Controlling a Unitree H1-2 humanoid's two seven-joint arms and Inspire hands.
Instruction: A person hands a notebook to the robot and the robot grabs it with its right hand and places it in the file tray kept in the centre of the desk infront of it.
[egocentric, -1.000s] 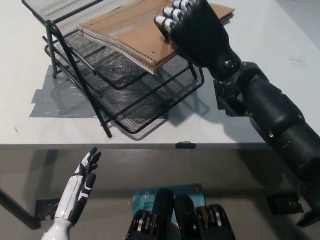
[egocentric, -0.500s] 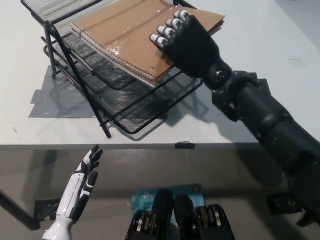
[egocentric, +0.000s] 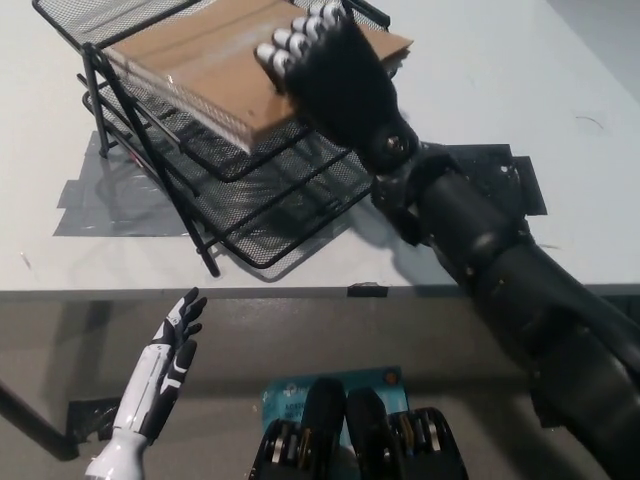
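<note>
Up over the top tier of the file tray (egocentric: 200, 225), the notebook (egocentric: 195, 55) is held with one corner overhanging right. Right hand (egocentric: 335, 75) grips it, fingers curled together. Lifting could carry it away. Left hand (egocentric: 165, 365) idles low, fingers loosely apart.

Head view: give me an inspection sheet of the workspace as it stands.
Surface: white desk, grey tape patches under the tray.
Job's things: brown notebook held in the right hand over the black mesh file tray, upper tier.
Clutter: nothing seen.
Hands: right hand gripping the notebook's near end; left hand open, idle below the desk edge.
Cables: nothing seen.
Surroundings: blue-and-white item on the floor.
</note>
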